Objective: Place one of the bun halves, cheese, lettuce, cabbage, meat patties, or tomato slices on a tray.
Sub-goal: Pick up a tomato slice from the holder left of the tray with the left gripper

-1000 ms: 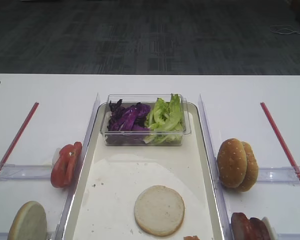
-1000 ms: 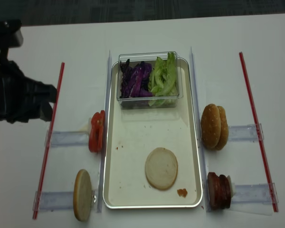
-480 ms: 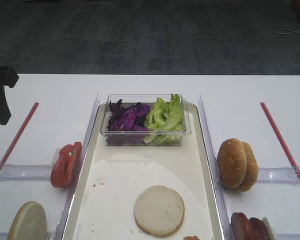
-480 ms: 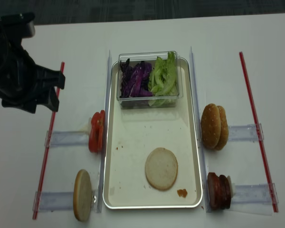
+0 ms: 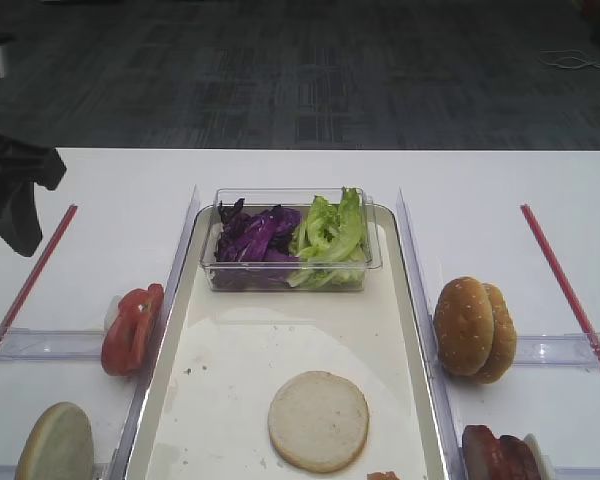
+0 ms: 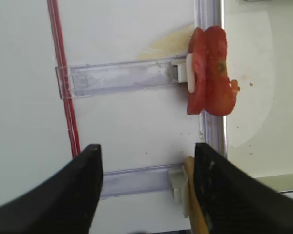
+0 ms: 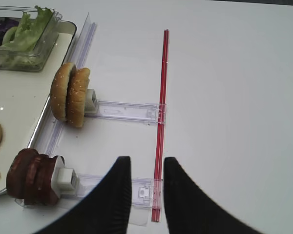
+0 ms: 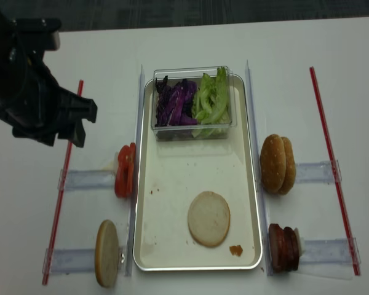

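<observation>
- The left gripper (image 6: 146,190) hangs over the white table (image 8: 190,43), on the left of the tray (image 8: 200,169). Its jaws are part open and nothing is between them.
- In the left wrist view the tomato slices (image 6: 211,70) stand on edge just beyond the fingertips (image 6: 90,165), beside the tray rim and against a clear plastic holder (image 6: 119,80).
- The right gripper (image 7: 145,187) is out of the fixed cameras' view. A narrow gap shows between its two fingers, and it grips nothing.
- One bun half (image 8: 209,217) lies flat on the tray with the pale cut face up.
- A clear plastic box (image 8: 192,101) at the far end of the tray holds the cabbage (image 8: 175,103) and the lettuce (image 8: 212,98).
- Two sesame bun halves (image 8: 278,163) and the meat patties (image 8: 283,247) stand on edge on the right of the tray.
- Another bun half (image 8: 107,252) stands on the left, near the tray corner.
</observation>
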Tool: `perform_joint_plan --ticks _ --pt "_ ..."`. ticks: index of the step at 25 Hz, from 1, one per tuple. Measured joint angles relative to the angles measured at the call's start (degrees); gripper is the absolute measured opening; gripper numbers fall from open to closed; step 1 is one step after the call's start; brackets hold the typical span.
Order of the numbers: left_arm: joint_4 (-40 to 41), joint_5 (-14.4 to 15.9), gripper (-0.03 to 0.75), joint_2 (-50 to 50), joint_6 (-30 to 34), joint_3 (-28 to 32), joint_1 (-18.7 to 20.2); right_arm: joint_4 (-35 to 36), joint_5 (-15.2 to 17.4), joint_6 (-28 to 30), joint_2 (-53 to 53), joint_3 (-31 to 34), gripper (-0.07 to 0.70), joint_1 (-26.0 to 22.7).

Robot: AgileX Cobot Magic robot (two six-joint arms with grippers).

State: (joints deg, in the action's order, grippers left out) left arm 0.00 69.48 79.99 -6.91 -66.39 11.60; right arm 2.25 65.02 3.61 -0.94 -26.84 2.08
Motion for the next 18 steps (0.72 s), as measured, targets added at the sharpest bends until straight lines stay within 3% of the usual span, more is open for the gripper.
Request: perform_joint_plan --ticks 12,18 --pt "0.0 -0.21 0.394 7.39 -7.27 -3.83 9.47 0.0 0.0 0.0 0.0 0.0 0.201 0.0" --pt "-0.34 -0.91 0.394 11.85 -10.49 -5.71 12.14 0.0 0.0 0.0 0.0 0.0 0.201 0.0"
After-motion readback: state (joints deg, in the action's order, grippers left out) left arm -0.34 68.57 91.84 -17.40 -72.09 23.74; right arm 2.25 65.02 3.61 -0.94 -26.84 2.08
